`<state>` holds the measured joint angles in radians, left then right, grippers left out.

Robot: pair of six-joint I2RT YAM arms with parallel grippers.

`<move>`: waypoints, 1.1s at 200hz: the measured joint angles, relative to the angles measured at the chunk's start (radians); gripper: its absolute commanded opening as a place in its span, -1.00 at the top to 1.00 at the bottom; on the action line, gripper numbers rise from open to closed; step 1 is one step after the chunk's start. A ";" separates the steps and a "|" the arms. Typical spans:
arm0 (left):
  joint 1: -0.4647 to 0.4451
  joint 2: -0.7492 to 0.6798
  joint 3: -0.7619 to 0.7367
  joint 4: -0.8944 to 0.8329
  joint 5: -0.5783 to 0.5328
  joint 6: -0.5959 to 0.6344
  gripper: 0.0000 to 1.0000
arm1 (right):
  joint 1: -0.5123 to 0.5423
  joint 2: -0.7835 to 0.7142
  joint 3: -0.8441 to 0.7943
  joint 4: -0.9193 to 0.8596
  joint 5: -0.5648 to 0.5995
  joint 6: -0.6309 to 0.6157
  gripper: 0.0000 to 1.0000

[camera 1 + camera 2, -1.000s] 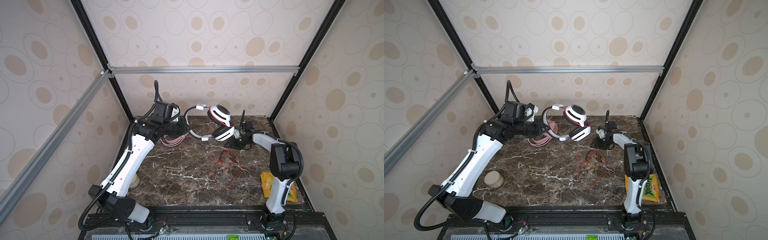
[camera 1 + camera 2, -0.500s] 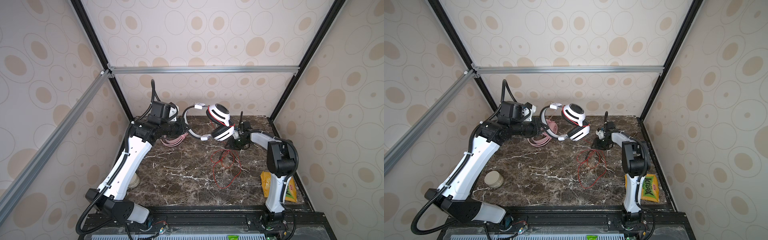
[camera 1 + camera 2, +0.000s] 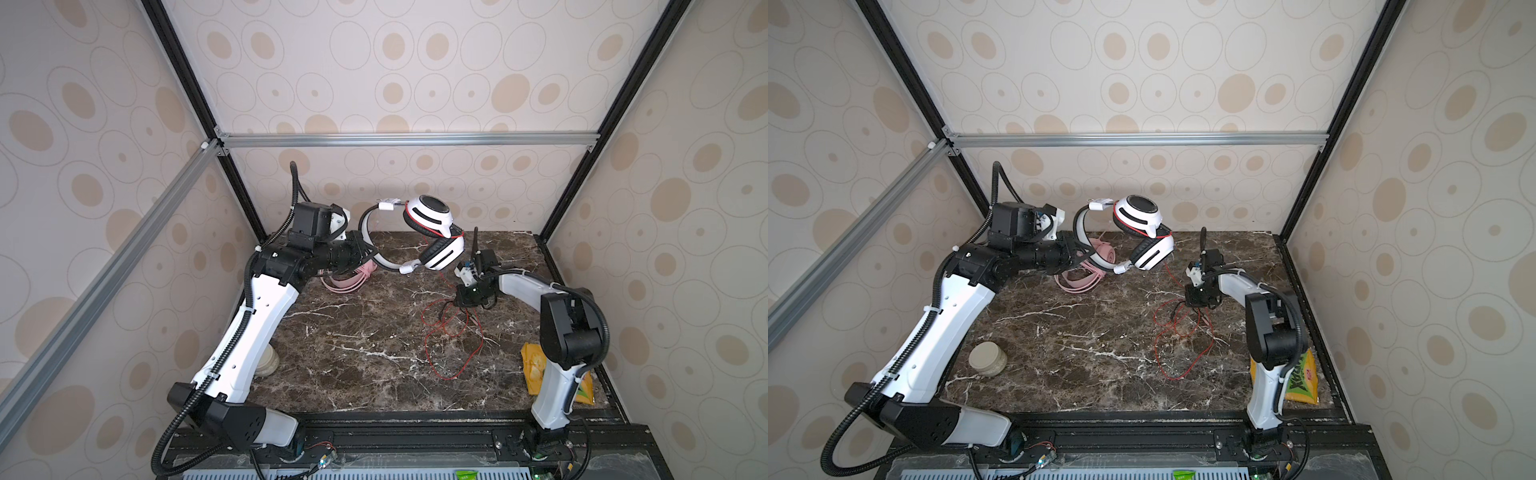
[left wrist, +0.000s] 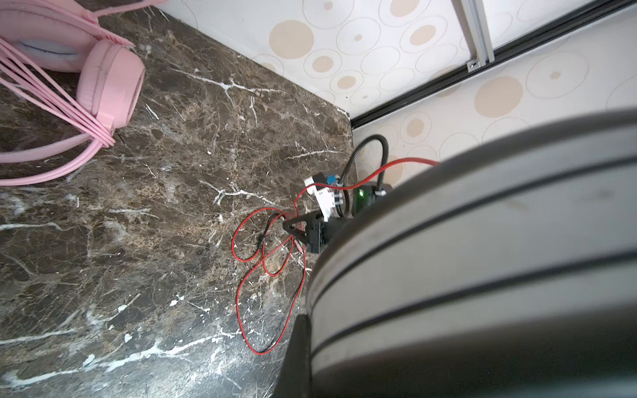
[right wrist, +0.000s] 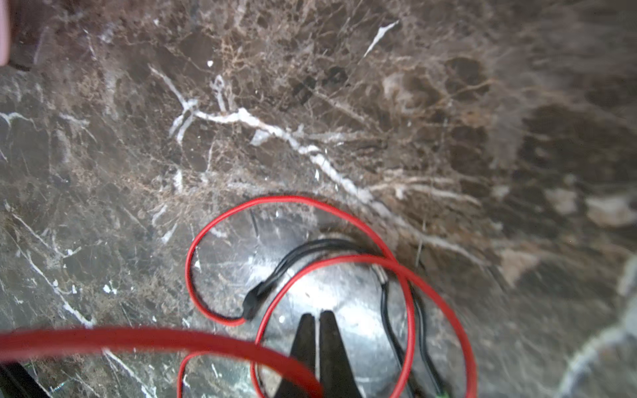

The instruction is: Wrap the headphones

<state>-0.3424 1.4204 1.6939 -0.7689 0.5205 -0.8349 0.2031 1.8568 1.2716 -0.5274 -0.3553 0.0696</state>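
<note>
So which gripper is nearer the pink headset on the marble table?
Left. The left gripper hangs close by the pink headset; the right gripper is across the table, at the thin red cable.

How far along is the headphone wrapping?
Looks done: the all-pink headset lies on the dark marble table with its pink cable bundled across the headband. In hand: the left pincer is shut on the headband of the white-and-black headset, holding it above the table; the right pincer is shut low among the thin red cable loops, grip unclear. Remaining: most of that red cable lies loose.
</note>
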 measured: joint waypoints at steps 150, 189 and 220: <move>0.150 0.345 0.410 -0.163 -0.294 -0.032 1.00 | 0.317 -0.652 -0.309 -0.272 0.175 0.009 1.00; 0.150 0.387 0.455 -0.275 -0.463 -0.029 1.00 | 0.412 -0.623 -0.223 -0.328 0.226 -0.012 1.00; 0.151 0.387 0.458 -0.344 -0.592 -0.024 1.00 | 0.439 -0.623 -0.136 -0.378 0.266 -0.053 1.00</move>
<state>-0.1917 1.8076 2.1521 -1.1126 -0.0719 -0.8589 0.6418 1.2343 1.1355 -0.9058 -0.0895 0.0170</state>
